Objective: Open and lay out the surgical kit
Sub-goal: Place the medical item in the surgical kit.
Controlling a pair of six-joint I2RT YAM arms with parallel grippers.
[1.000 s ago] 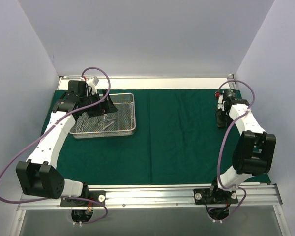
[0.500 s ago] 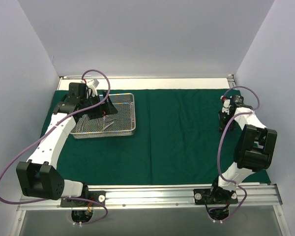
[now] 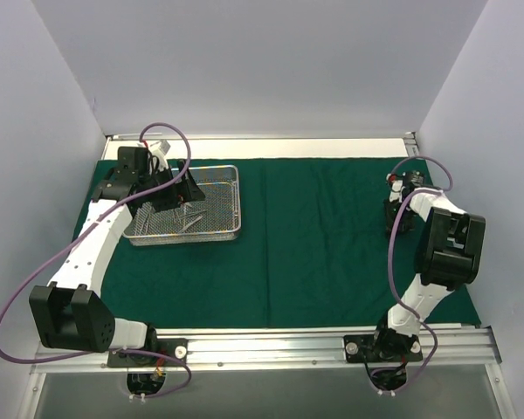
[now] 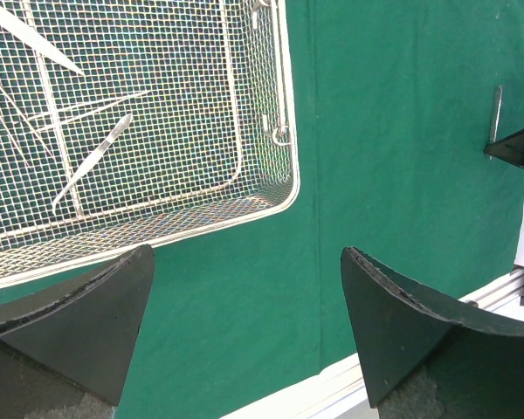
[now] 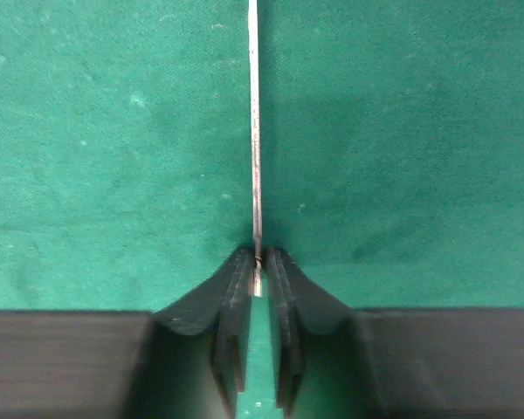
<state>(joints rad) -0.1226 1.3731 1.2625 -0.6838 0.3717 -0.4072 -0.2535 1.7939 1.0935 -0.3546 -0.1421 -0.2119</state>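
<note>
The dark green cloth [image 3: 332,253] of the surgical kit lies spread flat over the table. The silver wire-mesh tray [image 3: 237,199] stands on its far left part, with several slim steel instruments [image 4: 96,157] inside. My left gripper [image 4: 244,323] hovers open over the cloth by the tray's corner [image 4: 284,188], holding nothing. At the far right, my right gripper [image 5: 257,262] is down at the cloth, jaws parted only a sliver. The near end of a thin steel instrument [image 5: 254,131] lies flat on the cloth between the fingertips. The left wrist view also shows that instrument [image 4: 497,113].
White walls close in the table on the left, back and right. An aluminium rail [image 3: 271,345] carrying both arm bases runs along the near edge. A pale strip of table [image 3: 279,147] shows beyond the cloth's far edge.
The right arm's elbow has swung inward while its gripper stayed low at the right; its jaws have parted slightly around the instrument. The left gripper shifted a little over the tray.
</note>
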